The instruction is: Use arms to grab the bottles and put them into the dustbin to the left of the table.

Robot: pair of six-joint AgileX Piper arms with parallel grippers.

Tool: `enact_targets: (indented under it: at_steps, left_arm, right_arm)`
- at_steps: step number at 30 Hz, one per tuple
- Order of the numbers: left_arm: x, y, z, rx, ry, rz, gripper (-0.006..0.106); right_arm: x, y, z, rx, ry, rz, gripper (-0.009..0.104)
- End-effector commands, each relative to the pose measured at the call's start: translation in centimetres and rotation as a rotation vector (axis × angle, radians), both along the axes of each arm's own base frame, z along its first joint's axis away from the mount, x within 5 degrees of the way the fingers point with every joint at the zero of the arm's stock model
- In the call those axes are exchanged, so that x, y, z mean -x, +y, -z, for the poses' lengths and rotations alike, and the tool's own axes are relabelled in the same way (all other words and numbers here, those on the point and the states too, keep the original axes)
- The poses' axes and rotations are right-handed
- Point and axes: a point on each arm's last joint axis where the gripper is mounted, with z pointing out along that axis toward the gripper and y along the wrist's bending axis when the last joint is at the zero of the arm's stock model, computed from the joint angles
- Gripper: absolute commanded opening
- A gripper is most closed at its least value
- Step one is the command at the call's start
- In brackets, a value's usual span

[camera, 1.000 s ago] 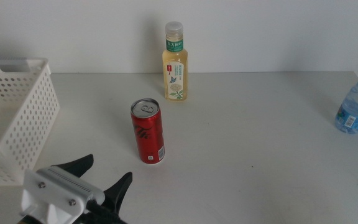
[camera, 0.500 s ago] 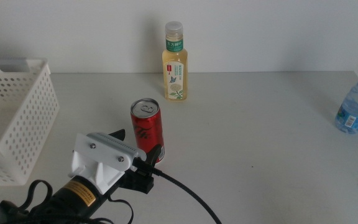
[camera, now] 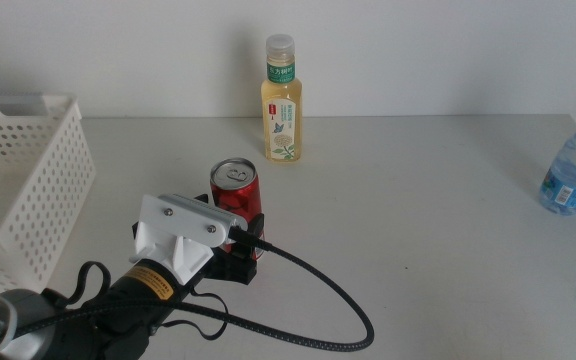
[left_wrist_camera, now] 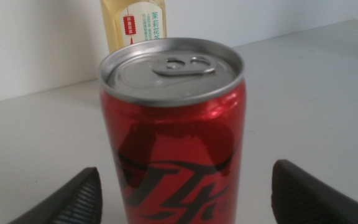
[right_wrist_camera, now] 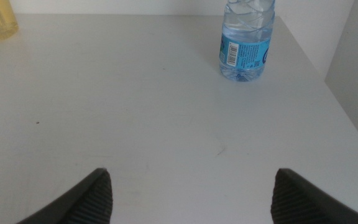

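We judge the task barely begun: all three containers stand upright on the worktop and nothing we can see lies in the dustbin, whose inside is only partly in view. The left gripper is at the red can, jaws spread wide with the can between them and a clear gap on each side in the left wrist view, so we count it open and not yet gripping. The right gripper waits over bare worktop with its jaws also wide apart, the water bottle well ahead of it. What is left, then, is closing on the can, carrying it to the dustbin at the worktop's left edge, and doing the same for the tea bottle by the back wall and the water bottle near the right edge. The can is a slim glossy metal cylinder with a silver pull-tab lid, rigid and smooth. The tea bottle is clear plastic with yellow liquid, a paper-like label and a pale cap. The water bottle is thin ribbed plastic, likely soft under pressure. The dustbin is white plastic with round perforations; the worktop is matte and off-white.
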Motion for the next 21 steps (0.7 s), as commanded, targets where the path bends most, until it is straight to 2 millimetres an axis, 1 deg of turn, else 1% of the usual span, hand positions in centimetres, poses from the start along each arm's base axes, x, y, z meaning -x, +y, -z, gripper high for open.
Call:
enact_targets:
  at_steps: [1, 13, 15, 17, 18, 21]
  left_arm:
    - [-0.8, -0.3, -1.8, 0.073, -0.090, -0.003, 0.093]
    - [-3.7, -2.0, -0.4, 0.075, -0.068, -0.009, 0.093]
    - [-4.2, -2.3, -0.2, 0.076, -0.069, -0.009, 0.092]
    - [-4.4, -2.4, -0.2, 0.078, -0.072, -0.008, 0.087]
    - [-4.5, -2.5, -0.2, 0.079, -0.075, -0.005, 0.083]
    - [-4.6, -2.6, -0.3, 0.086, -0.078, -0.005, 0.064]
  right_arm:
    - [0.0, -0.1, -0.7, 0.025, -0.068, 0.003, 0.065]
    - [0.0, -0.1, -0.7, 0.025, -0.068, 0.003, 0.065]
    - [0.0, -0.1, -0.7, 0.025, -0.068, 0.003, 0.065]
    - [0.0, -0.1, -0.7, 0.025, -0.068, 0.003, 0.065]
    - [0.0, -0.1, -0.7, 0.025, -0.068, 0.003, 0.065]
    - [0.0, -0.1, -0.7, 0.025, -0.068, 0.003, 0.065]
